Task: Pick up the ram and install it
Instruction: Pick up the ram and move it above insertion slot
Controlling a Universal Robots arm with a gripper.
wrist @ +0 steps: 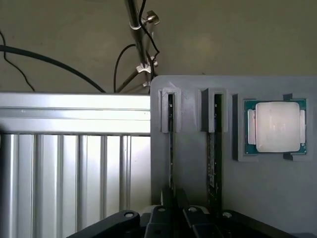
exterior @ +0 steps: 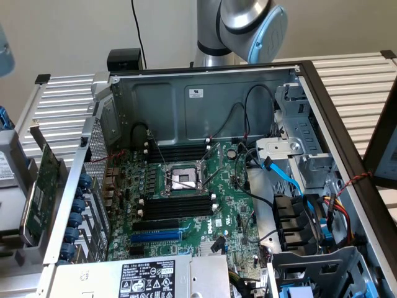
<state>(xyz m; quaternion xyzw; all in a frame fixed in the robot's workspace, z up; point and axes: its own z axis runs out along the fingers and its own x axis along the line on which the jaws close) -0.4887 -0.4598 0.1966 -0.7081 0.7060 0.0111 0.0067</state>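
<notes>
1. The pick-up step is judged to be in hand: the gripper (wrist: 172, 199) stands narrow about the ram (wrist: 171, 148), its jaws close on either side of the stick's thin edge, so the stick is taken as gripped
2. The ram is stood on edge in a groove of a grey holder block (wrist: 190, 168), which is set on the slatted aluminium table (wrist: 74, 173); it is not yet lifted out of the groove
3. A second memory stick (wrist: 214, 148) is stood in the neighbouring groove, just beside the gripped one, and a processor chip (wrist: 276, 126) is seated in a recess of the same block
4. In the middle of the exterior view an open computer case (exterior: 205, 93) is laid flat, with the arm (exterior: 248, 25) at the upper middle of the frame; on the motherboard (exterior: 229, 186) the black memory slots (exterior: 180, 205) beside the processor socket (exterior: 180, 180) appear unfilled, so the install is judged not begun
5. A straight, untwisted draw along the groove is judged to be called for, since its walls are narrow and the neighbouring stick is close; a skewed hold could jam the ram
</notes>
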